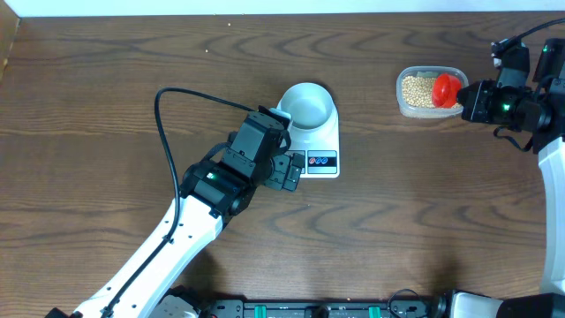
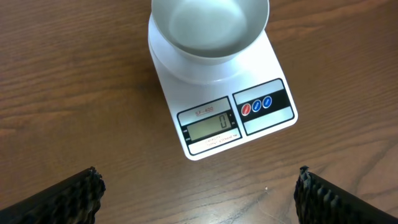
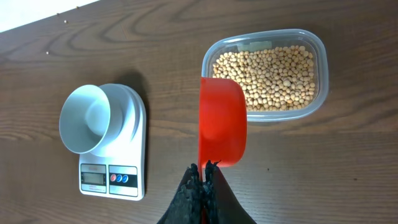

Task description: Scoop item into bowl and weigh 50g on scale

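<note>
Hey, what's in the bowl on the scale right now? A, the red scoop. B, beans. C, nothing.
C: the bowl on the scale shows a bare inside, the display reads 0, and the beans lie in the tub, by the scoop.

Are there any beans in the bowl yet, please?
No, the bowl on the scale shows only its bare white inside.

The pale bowl (image 2: 210, 28) sat on the white scale (image 2: 256, 71); its display (image 2: 210, 128) read 0. The left gripper (image 2: 199, 183) was spread wide.
</note>
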{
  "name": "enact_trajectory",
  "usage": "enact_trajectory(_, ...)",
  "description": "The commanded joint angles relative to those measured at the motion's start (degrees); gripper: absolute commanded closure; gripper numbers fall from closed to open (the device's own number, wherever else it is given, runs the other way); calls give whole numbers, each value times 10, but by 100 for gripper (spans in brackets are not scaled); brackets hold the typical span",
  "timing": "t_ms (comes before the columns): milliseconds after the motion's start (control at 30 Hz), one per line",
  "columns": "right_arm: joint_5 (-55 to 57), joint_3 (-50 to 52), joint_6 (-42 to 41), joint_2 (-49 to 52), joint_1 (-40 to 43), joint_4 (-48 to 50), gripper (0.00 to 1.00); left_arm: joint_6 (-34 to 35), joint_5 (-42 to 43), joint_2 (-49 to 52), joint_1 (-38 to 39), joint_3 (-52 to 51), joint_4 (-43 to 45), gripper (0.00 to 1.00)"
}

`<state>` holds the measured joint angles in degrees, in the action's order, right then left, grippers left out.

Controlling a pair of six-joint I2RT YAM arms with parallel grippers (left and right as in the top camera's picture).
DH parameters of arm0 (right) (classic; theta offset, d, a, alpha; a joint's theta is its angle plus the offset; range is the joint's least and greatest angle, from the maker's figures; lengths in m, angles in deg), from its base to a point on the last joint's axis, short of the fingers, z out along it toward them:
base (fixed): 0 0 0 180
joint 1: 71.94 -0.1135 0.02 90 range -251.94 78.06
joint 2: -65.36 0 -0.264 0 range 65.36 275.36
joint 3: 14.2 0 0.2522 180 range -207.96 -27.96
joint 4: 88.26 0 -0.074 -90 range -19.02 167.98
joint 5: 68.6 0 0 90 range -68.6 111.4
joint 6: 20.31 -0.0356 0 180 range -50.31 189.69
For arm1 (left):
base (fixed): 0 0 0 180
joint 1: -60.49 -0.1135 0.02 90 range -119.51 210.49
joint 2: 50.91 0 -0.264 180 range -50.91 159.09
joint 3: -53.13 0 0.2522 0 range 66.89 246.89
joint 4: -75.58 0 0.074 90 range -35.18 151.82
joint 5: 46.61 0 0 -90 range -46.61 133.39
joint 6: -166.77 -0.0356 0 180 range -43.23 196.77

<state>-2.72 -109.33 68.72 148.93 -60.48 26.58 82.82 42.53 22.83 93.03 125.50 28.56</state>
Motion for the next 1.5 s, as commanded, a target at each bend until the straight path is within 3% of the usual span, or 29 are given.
enact_trajectory(0, 0, -9, 9, -4, 0, 0, 99, 5, -11, -3, 1, 3, -10, 0)
enact_trajectory(1467, 0, -9, 9, -4, 0, -3, 99, -15, 17, -3, 1, 3, -30, 0)
